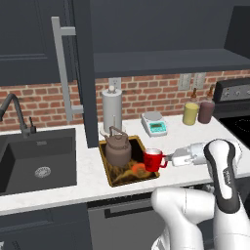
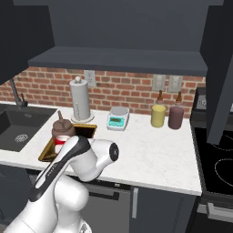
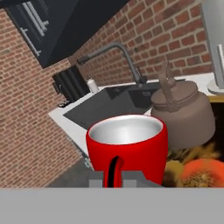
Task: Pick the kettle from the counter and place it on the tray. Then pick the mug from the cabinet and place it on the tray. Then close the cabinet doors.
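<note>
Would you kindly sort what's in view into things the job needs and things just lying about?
Needed: kettle, mug in the shut gripper, tray, cabinet door.
Lying about: paper towel roll, kitchen scale, yellow bottle, dark red bottle, sink.

The white arm rises from its base, bends at a dark-jointed elbow and reaches forward low over the surface, forearm nearly level. Its end effector [image 1: 168,158] points sideways toward the left, fingers drawn tight on the handle of the mug [image 1: 154,159]. In the hand view, the two grey fingertips [image 3: 131,178] flank that handle at the bottom edge.
</note>
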You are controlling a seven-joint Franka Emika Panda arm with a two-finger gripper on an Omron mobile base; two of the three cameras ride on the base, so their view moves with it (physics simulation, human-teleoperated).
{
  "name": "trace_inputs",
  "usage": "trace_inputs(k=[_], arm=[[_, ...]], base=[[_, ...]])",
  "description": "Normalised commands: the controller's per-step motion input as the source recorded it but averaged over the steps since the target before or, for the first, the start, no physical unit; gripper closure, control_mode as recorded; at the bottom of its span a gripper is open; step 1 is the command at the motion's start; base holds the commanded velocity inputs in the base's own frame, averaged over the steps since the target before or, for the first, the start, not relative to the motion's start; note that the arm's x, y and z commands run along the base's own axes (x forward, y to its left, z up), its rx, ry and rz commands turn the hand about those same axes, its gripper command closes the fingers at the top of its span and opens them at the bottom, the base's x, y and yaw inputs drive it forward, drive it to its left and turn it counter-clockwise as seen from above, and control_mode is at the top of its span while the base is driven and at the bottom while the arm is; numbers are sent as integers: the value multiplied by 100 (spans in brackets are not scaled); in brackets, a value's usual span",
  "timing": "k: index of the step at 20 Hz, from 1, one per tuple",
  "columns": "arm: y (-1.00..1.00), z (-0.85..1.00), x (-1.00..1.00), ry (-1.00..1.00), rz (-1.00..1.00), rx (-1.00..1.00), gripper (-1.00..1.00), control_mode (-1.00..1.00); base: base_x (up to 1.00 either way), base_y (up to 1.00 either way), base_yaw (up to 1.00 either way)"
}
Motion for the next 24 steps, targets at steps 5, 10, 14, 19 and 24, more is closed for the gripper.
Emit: trace_inputs(k=[5, 10, 14, 19, 24], arm=[[4, -31, 23, 0, 7, -5, 100, -100], [9, -35, 15, 0, 12, -5, 100, -100], [10, -30, 22, 0, 13, 0, 100, -100], [14, -19, 22, -3, 13, 0, 100, -100], [18, -10, 24, -9, 7, 0, 100, -100]], base=[[0, 0, 0], [0, 0, 0], [0, 0, 0], [0, 0, 0], [0, 0, 0]])
